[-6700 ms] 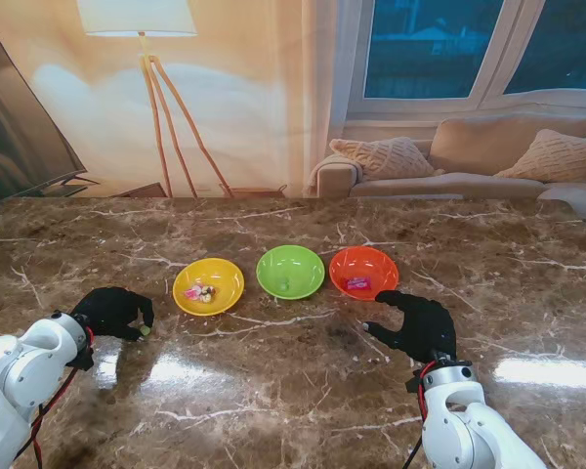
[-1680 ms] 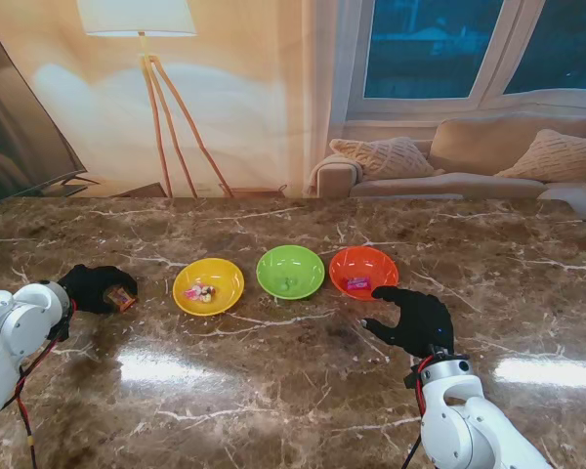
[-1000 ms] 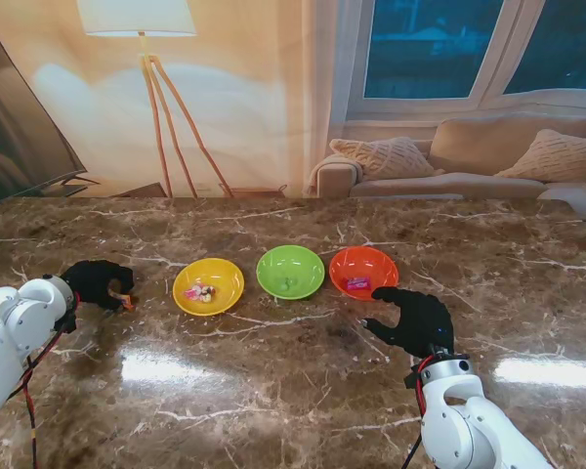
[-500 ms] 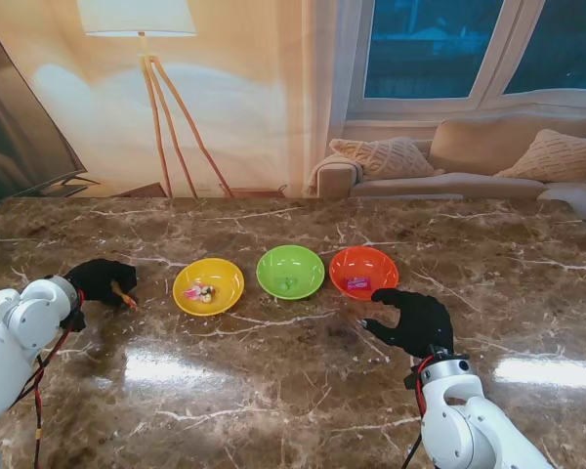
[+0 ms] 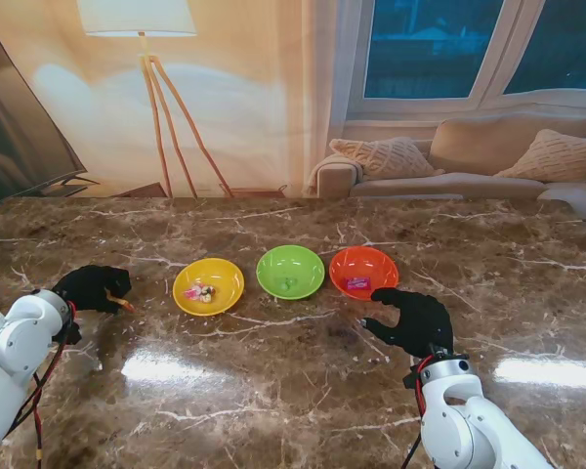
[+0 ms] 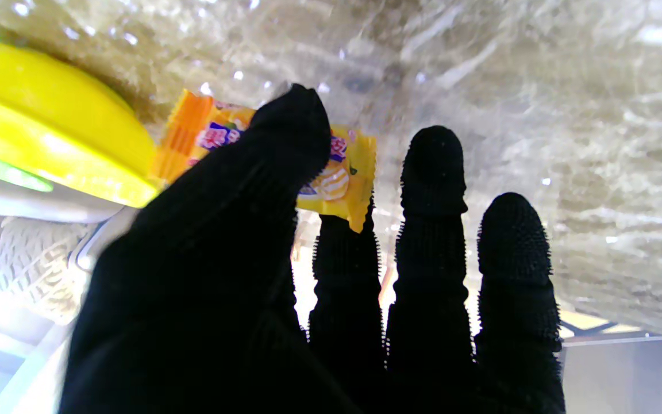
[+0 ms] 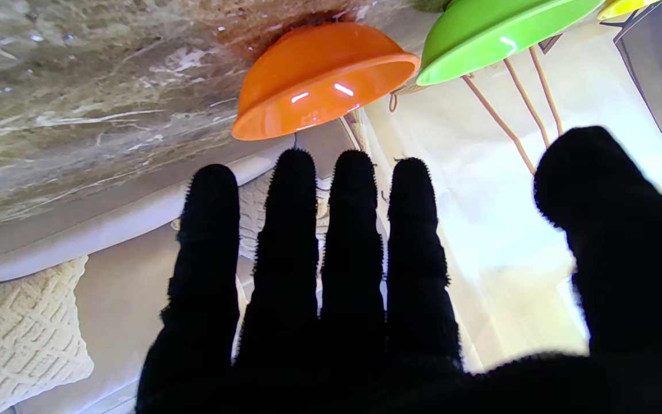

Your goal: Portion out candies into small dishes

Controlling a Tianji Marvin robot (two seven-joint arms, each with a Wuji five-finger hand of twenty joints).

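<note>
Your left hand (image 5: 93, 288) pinches an orange-wrapped candy (image 6: 331, 172) between thumb and forefinger, just left of the yellow dish (image 5: 208, 285) on the marble table (image 5: 293, 391). That dish already holds a few sweets; the green dish (image 5: 290, 271) and orange dish (image 5: 363, 272) sit in a row to its right, a pink candy (image 5: 357, 283) in the orange one. Your right hand (image 5: 415, 320) hovers near the orange dish, fingers spread, holding nothing.

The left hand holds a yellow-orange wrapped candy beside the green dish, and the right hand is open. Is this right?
Not quite: in the left wrist view the left hand holds the candy beside the yellow dish, not the green one. The right hand is open.
</note>
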